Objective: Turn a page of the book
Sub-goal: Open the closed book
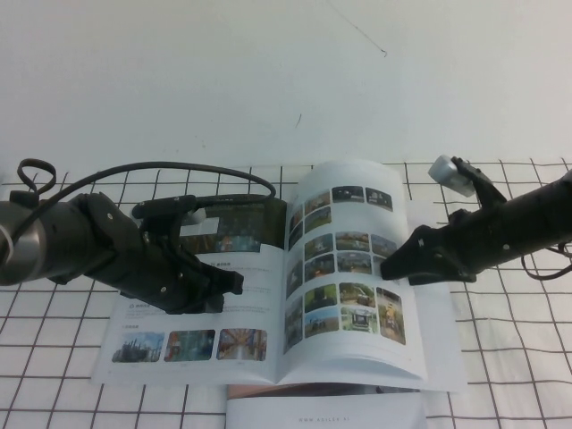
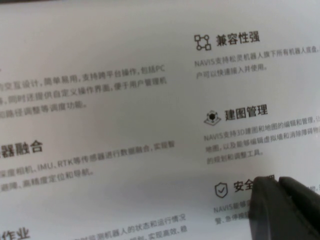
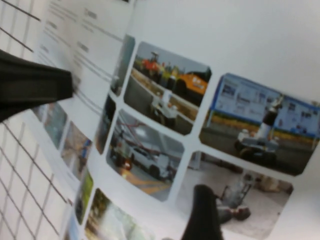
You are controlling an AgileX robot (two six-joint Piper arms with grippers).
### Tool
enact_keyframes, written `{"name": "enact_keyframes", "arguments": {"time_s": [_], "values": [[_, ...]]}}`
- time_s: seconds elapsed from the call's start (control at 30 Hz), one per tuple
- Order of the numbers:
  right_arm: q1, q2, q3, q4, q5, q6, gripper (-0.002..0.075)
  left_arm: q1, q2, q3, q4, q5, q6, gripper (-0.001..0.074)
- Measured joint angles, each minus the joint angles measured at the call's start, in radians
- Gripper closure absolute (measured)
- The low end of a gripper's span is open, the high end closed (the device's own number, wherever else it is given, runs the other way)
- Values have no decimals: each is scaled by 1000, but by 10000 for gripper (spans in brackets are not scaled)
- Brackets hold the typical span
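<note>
The book [image 1: 201,308] lies open on the grid table. Its left leaf carries a dark banner, grey text and a row of photos. The page [image 1: 349,259], with rows of vehicle photos, is raised and curves up from the spine. My right gripper [image 1: 386,267] is at the page's outer edge. In the right wrist view one finger [image 3: 202,215] lies on the photo side of the page [image 3: 225,35]; the other finger is hidden behind it. My left gripper [image 1: 234,284] rests on the left leaf near the spine. Its fingers [image 2: 265,200] are together on the printed text.
A white-covered booklet [image 1: 322,413] lies at the front edge, partly under the book. More white leaves [image 1: 444,349] lie flat beneath the raised page. The black-grid tablecloth [image 1: 509,357] extends right and front; a white wall [image 1: 268,71] stands behind. The left arm [image 3: 30,85] shows in the right wrist view.
</note>
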State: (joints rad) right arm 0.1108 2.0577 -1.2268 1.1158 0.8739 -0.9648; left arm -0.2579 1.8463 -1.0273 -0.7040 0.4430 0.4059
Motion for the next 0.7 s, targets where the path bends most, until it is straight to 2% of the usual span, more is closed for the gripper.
{"name": "enact_keyframes", "arguments": {"time_s": [0.37,0.7], "values": [[2,0,0,330,191,-189,217,0,1,0,-5,0,-1,736],[30,0,0,388,242,-214,216,0,48,-5,-43,0,-1,737]]}}
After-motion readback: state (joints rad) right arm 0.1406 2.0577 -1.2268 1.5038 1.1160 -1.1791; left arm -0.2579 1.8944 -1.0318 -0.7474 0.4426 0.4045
